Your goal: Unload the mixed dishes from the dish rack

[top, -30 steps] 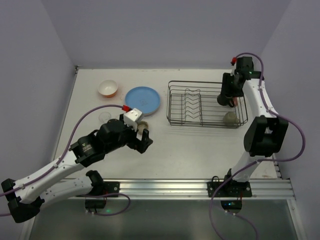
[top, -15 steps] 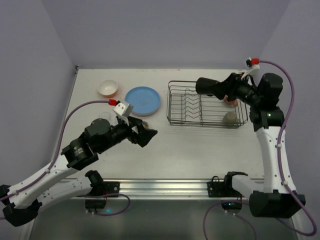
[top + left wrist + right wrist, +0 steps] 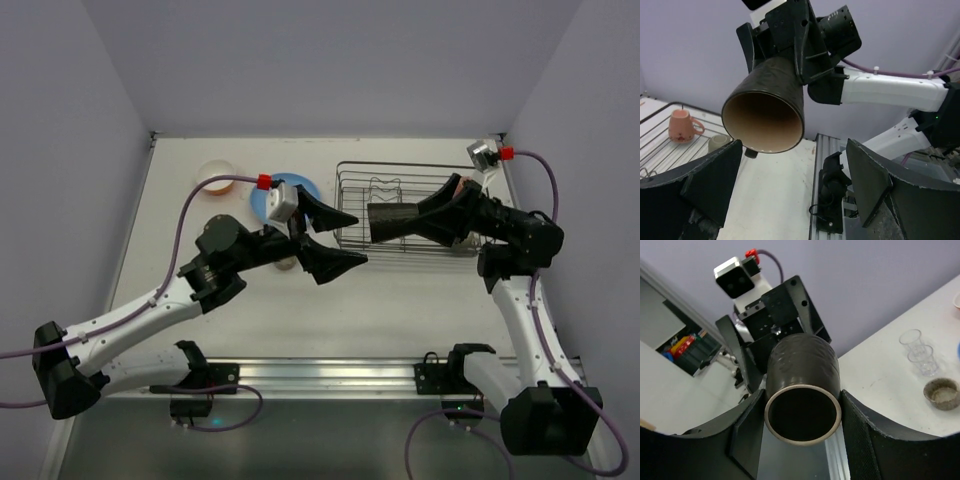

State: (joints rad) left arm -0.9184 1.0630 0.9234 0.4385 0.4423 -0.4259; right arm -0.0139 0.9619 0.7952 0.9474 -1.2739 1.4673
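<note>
Judging from above, well past halfway: blue plate (image 3: 257, 199) and orange bowl (image 3: 215, 168) out on the table (image 3: 400, 290), brown mug (image 3: 390, 222) clamped in the right gripper (image 3: 418, 221), raised by the dish rack (image 3: 352, 200), mouth toward the wide-spread left gripper (image 3: 361, 240). Left wrist: smooth tapered cylinder, tan inside; pink mug (image 3: 681, 126) and olive mug (image 3: 718, 142) left racked. Right wrist: 2 clear glasses (image 3: 922, 361), speckled beige mug (image 3: 941, 392) unloaded.
</note>
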